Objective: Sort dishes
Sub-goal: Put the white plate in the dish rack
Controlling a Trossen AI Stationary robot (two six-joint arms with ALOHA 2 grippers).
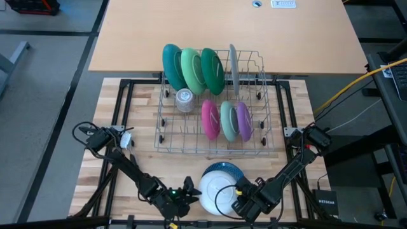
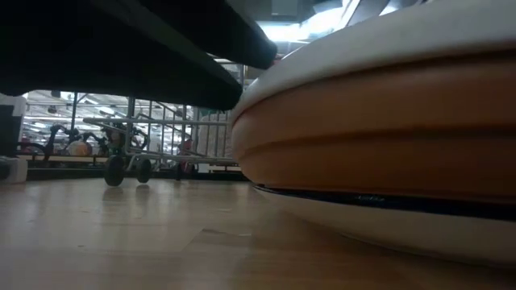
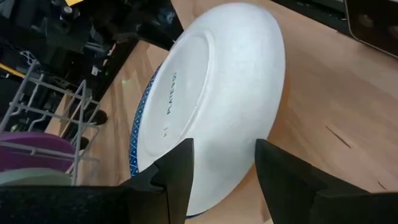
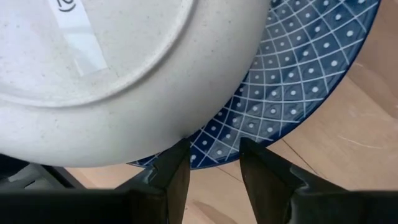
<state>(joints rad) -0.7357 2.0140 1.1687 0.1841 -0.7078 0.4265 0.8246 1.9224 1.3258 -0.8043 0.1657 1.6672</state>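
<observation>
An upturned white plate (image 1: pixel 215 187) lies on a blue patterned plate (image 1: pixel 233 169) near the table's front edge. In the low view this stack (image 2: pixel 387 48) fills the right side. My left gripper (image 1: pixel 189 191) is open at the white plate's left rim; the near rim (image 3: pixel 214 186) shows between its fingers. My right gripper (image 1: pixel 241 194) is open and points down over the stack's right front rim. The blue plate's rim (image 4: pixel 214 158) shows in its gap. The other dishes stand on edge in the wire rack (image 1: pixel 191 137). My left gripper's fingers (image 3: pixel 180 168) stand on either side of the white plate's near rim; I cannot tell whether they touch it. My right gripper has one finger (image 4: pixel 177 165) right at the white plate's rim (image 4: pixel 186 134); I cannot tell whether it touches it.
In the rack's far row stand a teal plate (image 1: pixel 170 63), two green plates (image 1: pixel 202 70) and a grey plate (image 1: pixel 233 67). Its near row holds pink (image 1: pixel 210 117), pale green (image 1: pixel 227 119) and purple (image 1: pixel 243 121) plates. A clear cup (image 1: pixel 184 100) sits at its left.
</observation>
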